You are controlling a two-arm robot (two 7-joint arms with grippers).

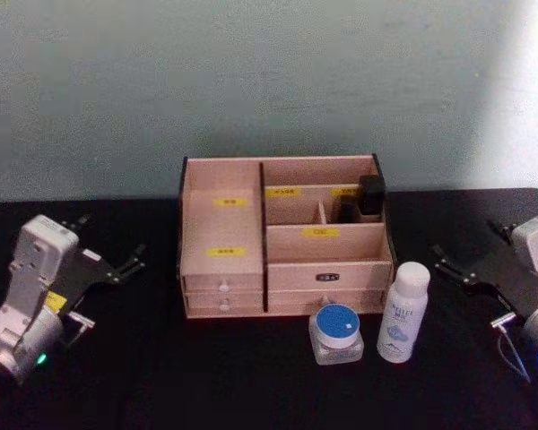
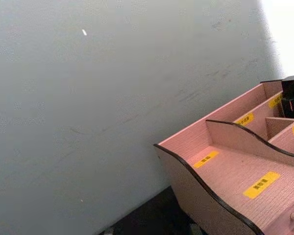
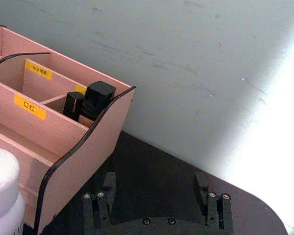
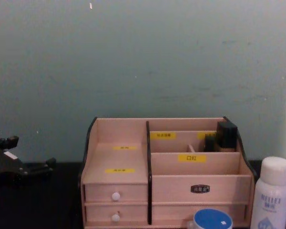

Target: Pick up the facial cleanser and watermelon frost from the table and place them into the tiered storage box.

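Note:
The facial cleanser (image 1: pixel 403 312), a white bottle with a white cap, stands upright on the black table just right of the box front; it also appears at the chest view's right edge (image 4: pixel 272 195). The watermelon frost (image 1: pixel 336 333), a small clear jar with a blue lid, sits to the bottle's left. Behind both stands the tiered storage box (image 1: pixel 224 224), light wood with yellow labels and white-knobbed drawers. My left gripper (image 1: pixel 112 240) rests open at the far left, well away from both items. At the far right, my right gripper (image 1: pixel 471 244) is open too, its fingers (image 3: pixel 95 208) spread with nothing between them.
Dark lipstick-like items (image 1: pixel 369 197) fill the box's back right compartment. A grey-green wall rises right behind the box. Black table (image 1: pixel 161 376) stretches between each gripper and the box.

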